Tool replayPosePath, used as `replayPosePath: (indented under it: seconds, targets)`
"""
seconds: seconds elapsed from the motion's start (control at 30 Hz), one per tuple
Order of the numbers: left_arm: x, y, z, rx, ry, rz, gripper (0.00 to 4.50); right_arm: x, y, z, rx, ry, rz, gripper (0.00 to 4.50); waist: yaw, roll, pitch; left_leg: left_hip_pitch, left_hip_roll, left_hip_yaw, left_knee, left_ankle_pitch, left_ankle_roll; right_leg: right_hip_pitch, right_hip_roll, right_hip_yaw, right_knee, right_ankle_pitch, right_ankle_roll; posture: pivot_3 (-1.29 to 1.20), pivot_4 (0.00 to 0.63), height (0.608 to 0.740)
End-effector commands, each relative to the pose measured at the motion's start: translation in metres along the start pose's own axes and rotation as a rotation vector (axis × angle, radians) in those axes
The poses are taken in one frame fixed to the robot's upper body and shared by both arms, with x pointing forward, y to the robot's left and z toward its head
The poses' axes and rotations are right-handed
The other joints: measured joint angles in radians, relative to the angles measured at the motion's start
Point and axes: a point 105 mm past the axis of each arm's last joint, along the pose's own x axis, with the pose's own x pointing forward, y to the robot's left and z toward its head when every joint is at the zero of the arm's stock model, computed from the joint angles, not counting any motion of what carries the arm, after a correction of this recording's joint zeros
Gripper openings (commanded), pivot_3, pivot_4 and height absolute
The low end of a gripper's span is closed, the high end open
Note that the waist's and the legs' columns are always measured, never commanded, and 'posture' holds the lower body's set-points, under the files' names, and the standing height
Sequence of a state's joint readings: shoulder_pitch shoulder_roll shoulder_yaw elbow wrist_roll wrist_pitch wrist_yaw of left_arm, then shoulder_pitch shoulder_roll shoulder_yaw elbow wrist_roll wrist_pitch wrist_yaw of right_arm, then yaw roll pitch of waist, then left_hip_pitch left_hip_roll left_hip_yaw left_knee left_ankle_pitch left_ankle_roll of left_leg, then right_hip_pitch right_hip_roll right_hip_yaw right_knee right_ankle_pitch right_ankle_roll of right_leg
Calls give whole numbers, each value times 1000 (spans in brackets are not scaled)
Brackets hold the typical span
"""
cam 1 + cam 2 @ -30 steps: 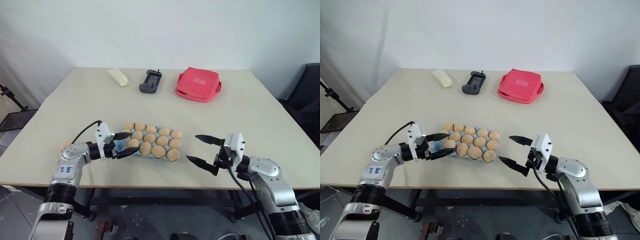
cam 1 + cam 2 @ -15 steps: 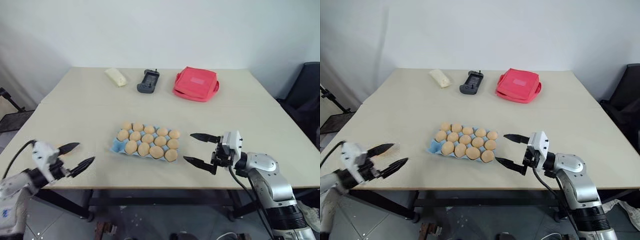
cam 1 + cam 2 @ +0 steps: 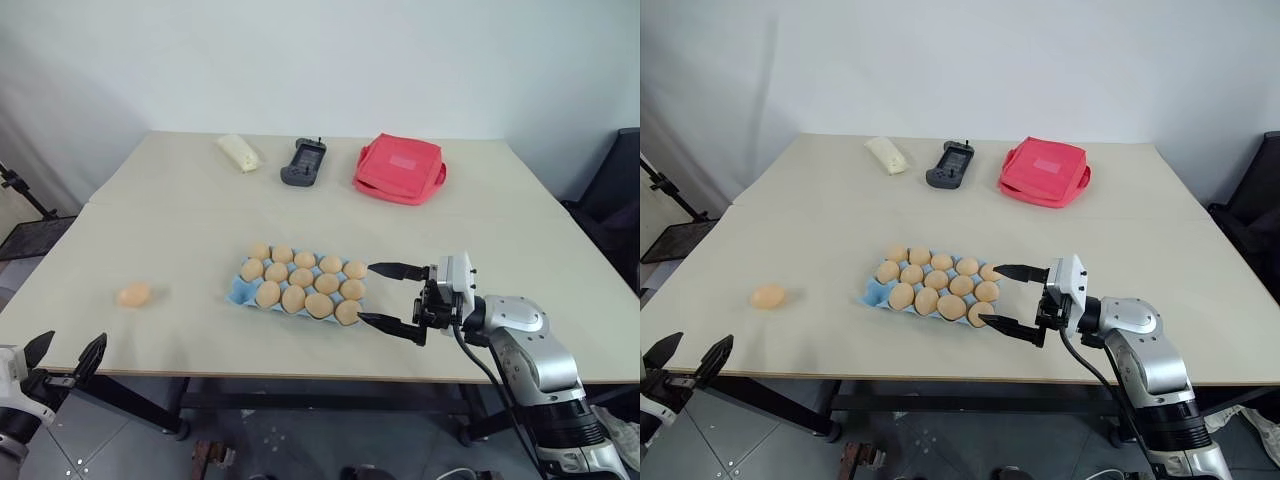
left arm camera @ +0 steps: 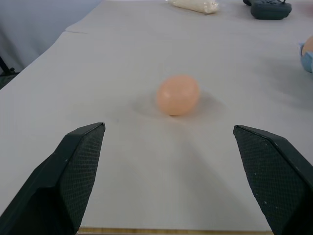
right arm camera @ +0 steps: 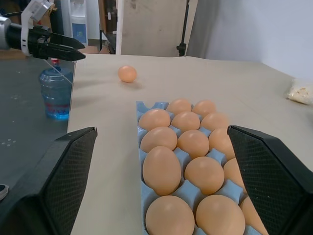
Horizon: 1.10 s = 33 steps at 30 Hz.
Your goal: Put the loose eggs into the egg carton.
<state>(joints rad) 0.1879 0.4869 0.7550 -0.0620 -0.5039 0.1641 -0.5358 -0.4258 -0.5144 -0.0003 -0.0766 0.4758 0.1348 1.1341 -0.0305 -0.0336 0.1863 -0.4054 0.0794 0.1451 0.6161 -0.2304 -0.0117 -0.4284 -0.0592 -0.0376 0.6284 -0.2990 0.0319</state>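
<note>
While one smooth tan-orange loose egg (image 3: 134, 294) lies alone on the pale table (image 3: 180, 220), well left of the light blue moulded egg carton (image 3: 241, 291), the left gripper (image 3: 686, 364) waits off the table's near edge, fingers spread and empty, lined up to reach it. Bare table lies all around that egg. Just right of the carton, the right gripper (image 3: 395, 298) is spread wide, holding nothing, maybe to steady it.

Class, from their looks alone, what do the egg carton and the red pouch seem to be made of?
Egg carton: probably moulded pulp or thin plastic; matte light blue, with formed round cups. Red pouch: probably fabric or soft plastic; its surface sags and creases, with rounded edges.
</note>
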Motion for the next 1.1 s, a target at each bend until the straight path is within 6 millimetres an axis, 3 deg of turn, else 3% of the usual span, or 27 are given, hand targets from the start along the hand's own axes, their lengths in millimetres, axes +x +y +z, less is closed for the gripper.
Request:
replayPosePath:
  seconds: [0.03, 0.4, 0.6, 0.7, 0.9, 0.93, 1.1]
  targets:
    - [18, 0, 11, 26, -26, -16, 4489, 0, -1, 11, -46, -18, 15, 4500, 2, 0, 0, 0, 0, 0, -1, 0, 0, 0, 0, 0, 0, 1, 2, 0, 150, 740]
    - [91, 1, 3, 88, 31, -78, 4489, 4, 3, 9, -59, -15, 20, 4500, -2, 0, 0, 0, 0, 1, -2, 0, 0, -1, 1, -1, 0, 3, 6, 0, 150, 740]
    - [110, -3, -3, 67, 49, -102, 4489, 3, 3, 9, -53, -11, 10, 4500, -1, 0, 0, 0, 0, 2, -2, 2, 2, -1, 1, -2, 1, 3, 6, 0, 150, 740]
    - [113, -7, -4, 65, 43, -125, 3872, 3, 5, 4, -45, -9, 12, 4500, 0, 0, 0, 0, 0, 2, -2, 2, 2, -1, 1, -3, 1, 3, 6, 0, 150, 740]
    - [117, -13, 8, 28, -18, -149, 2092, 2, 5, -1, -52, -7, 5, 4500, 1, 0, 0, 0, 0, 2, -1, 2, 2, -1, 1, -3, 2, 3, 6, 0, 150, 740]
    - [118, -15, 11, 22, -33, -162, 1961, 1, 5, -1, -51, -5, 2, 4500, 1, 0, 0, 0, 0, 2, -1, 2, 2, -1, 1, -3, 2, 3, 6, 0, 150, 740]
    - [123, -77, 43, 76, -134, -452, 1932, -11, 2, -5, -45, 23, -44, 4500, 6, -1, 0, 0, 0, 1, -1, 2, 2, -1, 1, -3, 2, 4, 6, 0, 150, 740]
